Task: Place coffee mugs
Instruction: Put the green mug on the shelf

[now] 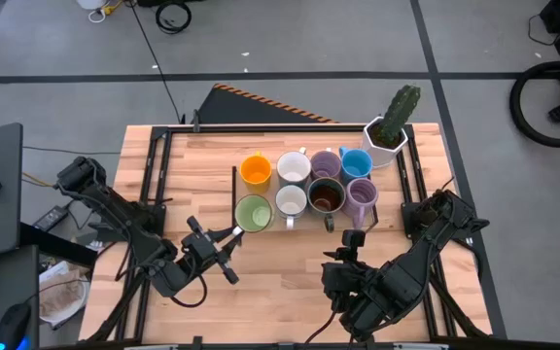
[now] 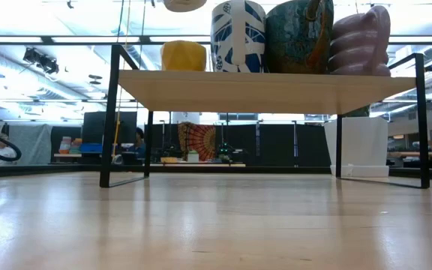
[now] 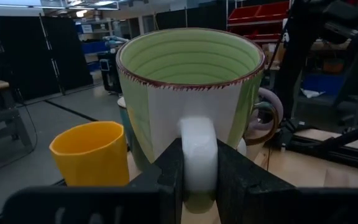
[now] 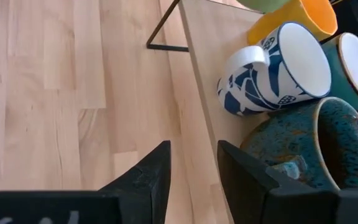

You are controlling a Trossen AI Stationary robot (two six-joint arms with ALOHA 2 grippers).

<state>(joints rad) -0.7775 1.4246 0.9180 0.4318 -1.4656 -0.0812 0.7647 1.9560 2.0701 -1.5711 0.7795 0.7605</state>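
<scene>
A low wooden shelf (image 1: 234,191) holds seven mugs in two rows: orange (image 1: 255,169), white (image 1: 294,167), lavender (image 1: 325,164) and blue (image 1: 356,162) behind; a blue-patterned white one (image 1: 291,200), a dark teal one (image 1: 325,196) and lavender (image 1: 362,194) in front. The green mug (image 1: 253,213) is at the shelf's near left corner, in my left gripper (image 1: 229,236). In the low view its pale base (image 2: 184,4) shows above the shelf top (image 2: 268,90). My right gripper (image 1: 354,239) is open over the table, just near of the shelf's front edge. My left gripper pinches the green mug's white handle (image 3: 199,143) between its two fingers (image 3: 166,174), coming level from the table's near left. The mug stands upright, mouth up, and its base is lifted clear above the shelf top.
A white faceted pot with a cactus (image 1: 389,134) stands at the table's far right, behind the shelf. Black frame rails run along the table's left and right sides. Bare wood (image 1: 280,282) lies near of the shelf, between the two arms.
</scene>
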